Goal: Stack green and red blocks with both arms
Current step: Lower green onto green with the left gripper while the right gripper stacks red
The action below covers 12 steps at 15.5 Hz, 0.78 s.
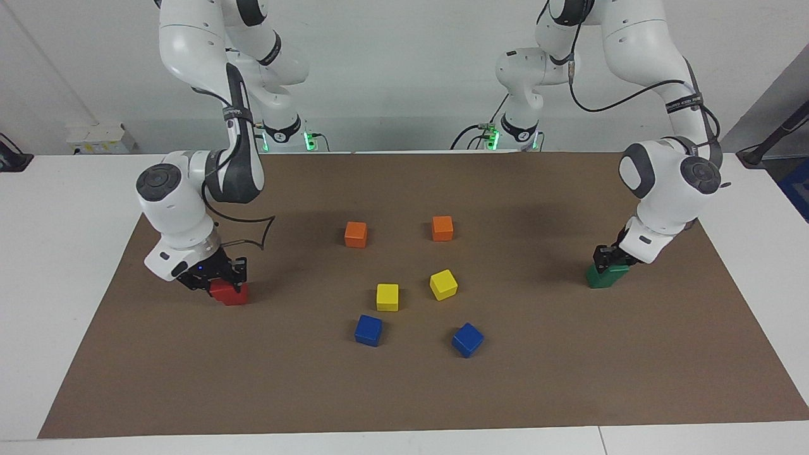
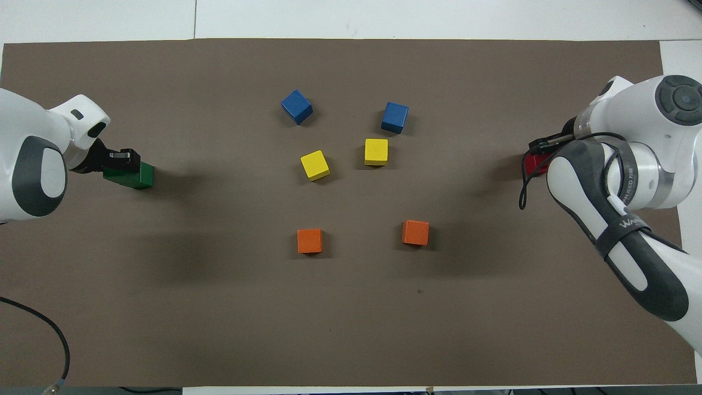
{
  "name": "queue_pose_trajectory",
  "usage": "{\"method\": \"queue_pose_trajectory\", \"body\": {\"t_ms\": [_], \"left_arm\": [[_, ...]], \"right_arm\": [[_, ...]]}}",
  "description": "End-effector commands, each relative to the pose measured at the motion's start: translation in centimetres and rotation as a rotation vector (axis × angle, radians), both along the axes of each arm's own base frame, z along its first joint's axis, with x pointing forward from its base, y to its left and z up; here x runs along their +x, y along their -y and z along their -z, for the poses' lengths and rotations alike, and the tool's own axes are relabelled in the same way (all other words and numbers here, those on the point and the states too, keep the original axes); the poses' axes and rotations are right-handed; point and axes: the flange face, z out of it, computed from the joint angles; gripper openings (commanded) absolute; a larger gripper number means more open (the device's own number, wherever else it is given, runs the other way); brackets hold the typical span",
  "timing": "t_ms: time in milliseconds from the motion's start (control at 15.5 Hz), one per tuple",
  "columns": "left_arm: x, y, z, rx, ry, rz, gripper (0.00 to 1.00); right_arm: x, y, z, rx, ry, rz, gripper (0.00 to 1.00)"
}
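My right gripper [image 1: 218, 277] is down on a red block [image 1: 232, 295] at the right arm's end of the brown mat. In the overhead view the right gripper [image 2: 544, 146] and arm hide most of this red block [image 2: 532, 164]. My left gripper [image 1: 605, 259] is down on a green block [image 1: 603, 279] at the left arm's end. The left gripper [image 2: 122, 161] also shows in the overhead view, on the green block [image 2: 140, 176]. Each coloured shape looks longer than one cube. I cannot tell whether a second cube of the same colour is under it.
In the middle of the brown mat [image 1: 569, 379] lie two orange cubes [image 1: 356, 234] [image 1: 442, 228] nearest the robots. Two yellow cubes [image 1: 387, 297] [image 1: 443, 284] lie farther out, and two blue cubes [image 1: 368, 330] [image 1: 468, 339] farthest. White table edges surround the mat.
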Motion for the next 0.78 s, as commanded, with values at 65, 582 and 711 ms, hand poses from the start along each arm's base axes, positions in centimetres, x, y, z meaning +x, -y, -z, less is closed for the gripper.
{"method": "queue_pose_trajectory", "body": {"t_ms": [65, 582, 711], "left_arm": [[-0.9, -0.1, -0.2, -0.012, 0.012, -0.001, 1.00], [-1.1, -0.2, -6.5, -0.015, -0.017, -0.008, 1.00], [-2.5, 0.3, -10.2, -0.019, -0.028, -0.001, 1.00]], "right_arm": [[-0.6, 0.2, -1.0, 0.006, 0.009, 0.020, 1.00], [-1.9, -0.5, -11.0, 0.011, -0.026, 0.077, 1.00], [-3.5, -0.6, -14.2, 0.011, -0.031, 0.074, 1.00]]}}
